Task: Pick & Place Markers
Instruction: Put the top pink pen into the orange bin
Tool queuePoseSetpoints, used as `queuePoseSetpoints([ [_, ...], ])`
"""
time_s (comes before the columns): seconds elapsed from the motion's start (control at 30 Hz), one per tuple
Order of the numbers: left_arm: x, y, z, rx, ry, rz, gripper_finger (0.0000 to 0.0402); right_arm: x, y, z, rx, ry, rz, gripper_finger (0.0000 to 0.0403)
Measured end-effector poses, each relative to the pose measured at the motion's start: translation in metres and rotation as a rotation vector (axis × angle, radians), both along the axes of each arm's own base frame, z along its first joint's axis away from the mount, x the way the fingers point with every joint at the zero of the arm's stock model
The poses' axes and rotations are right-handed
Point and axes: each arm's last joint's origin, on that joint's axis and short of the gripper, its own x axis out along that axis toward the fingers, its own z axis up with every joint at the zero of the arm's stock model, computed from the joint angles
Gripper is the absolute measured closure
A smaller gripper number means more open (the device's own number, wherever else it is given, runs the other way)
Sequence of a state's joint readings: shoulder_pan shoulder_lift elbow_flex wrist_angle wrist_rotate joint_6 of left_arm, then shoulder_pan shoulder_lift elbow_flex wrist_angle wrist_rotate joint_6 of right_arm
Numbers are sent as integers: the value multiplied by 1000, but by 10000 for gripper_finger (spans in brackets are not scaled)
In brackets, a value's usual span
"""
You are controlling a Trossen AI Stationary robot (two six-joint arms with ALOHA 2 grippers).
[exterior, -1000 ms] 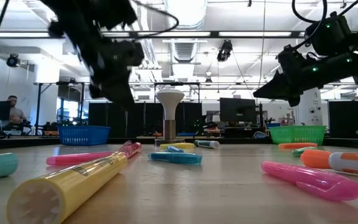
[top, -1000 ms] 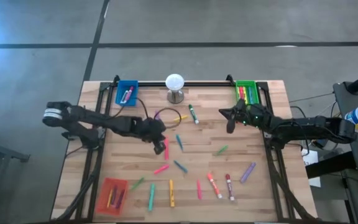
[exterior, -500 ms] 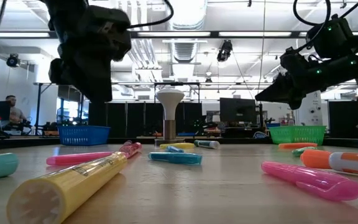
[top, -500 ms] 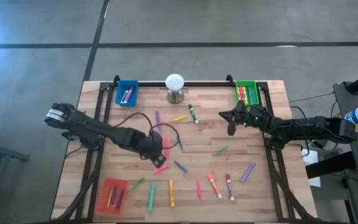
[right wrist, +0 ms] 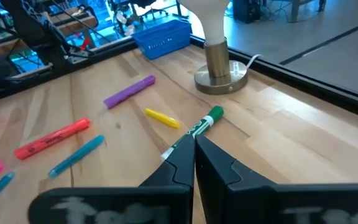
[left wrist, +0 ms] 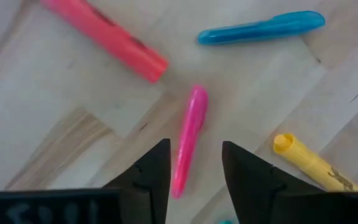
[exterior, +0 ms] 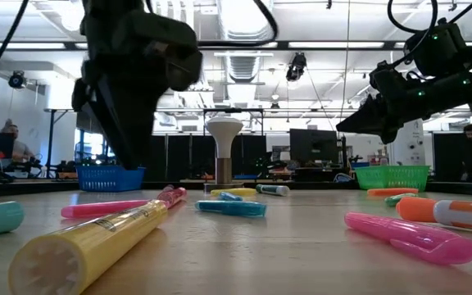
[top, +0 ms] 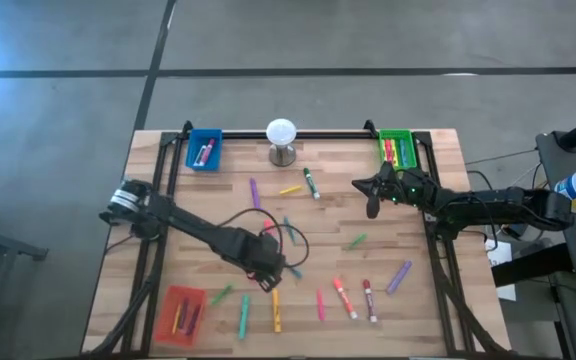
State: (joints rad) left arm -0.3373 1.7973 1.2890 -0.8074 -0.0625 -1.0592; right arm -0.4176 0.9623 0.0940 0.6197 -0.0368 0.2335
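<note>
1. High view: your left gripper sits low over the wooden table, toward the camera from the white ball on its stand and among scattered markers. Its dark body hides the pink marker it is aiming at. Your right gripper waits to the right of the ball, beside the green tray. The green tray holds several markers, red among them. The blue tray, left of the ball, holds a pink or purple one. The red tray, at the near left corner, holds several.

2. Low view: the left arm fills the space left of the ball's stand, its tip close to the tabletop. Loose markers lie all across the foreground, so much sorting remains.

3. Left wrist view: the jaws are spread, with the pink marker lying between the two fingers and not yet touched. A red-pink marker, a blue marker and a yellow marker lie nearby. You appear to be at the reach-and-grasp step. The next move likely calls for lowering, closing on the pink marker, then carrying it to a tray.

4. Right wrist view: the right jaws are pressed together and empty, pointing toward a green-capped marker near the ball's stand.
</note>
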Motion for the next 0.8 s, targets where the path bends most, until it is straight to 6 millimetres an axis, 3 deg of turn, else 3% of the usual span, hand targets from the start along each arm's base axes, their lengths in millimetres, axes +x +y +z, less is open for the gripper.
queuePoseSetpoints([
  [0.17,9,-3,-10,13,24,-24,264,1,1,0,-2,1,10,394],
  [0.8,14,-7,-45,40,115,-87,272,1,2,0,-6,2,12,394],
])
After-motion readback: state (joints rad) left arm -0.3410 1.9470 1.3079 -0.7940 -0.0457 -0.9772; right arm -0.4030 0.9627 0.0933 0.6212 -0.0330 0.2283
